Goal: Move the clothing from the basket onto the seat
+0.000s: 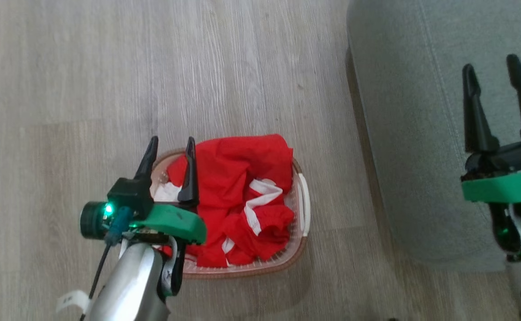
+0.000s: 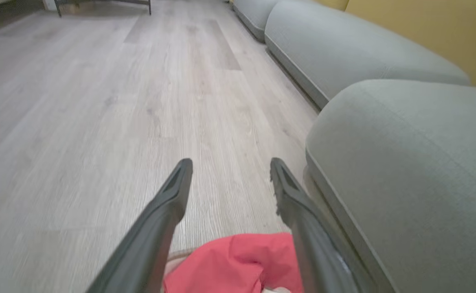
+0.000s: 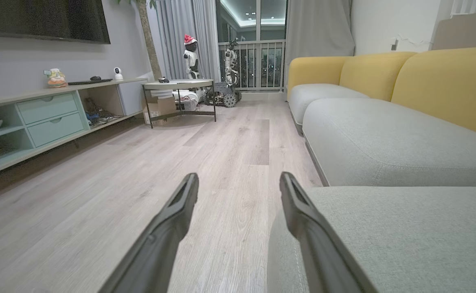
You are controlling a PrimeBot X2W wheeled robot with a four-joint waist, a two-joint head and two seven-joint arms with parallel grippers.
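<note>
Head view: basket (clothing inside)

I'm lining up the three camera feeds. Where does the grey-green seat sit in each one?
Head view: the seat occupies the upper right, right of the basket.
Left wrist view: seat along the right side.
Right wrist view: seat at the lower right.
Shared landmark: pale wood floor bordering its left edge.
</note>
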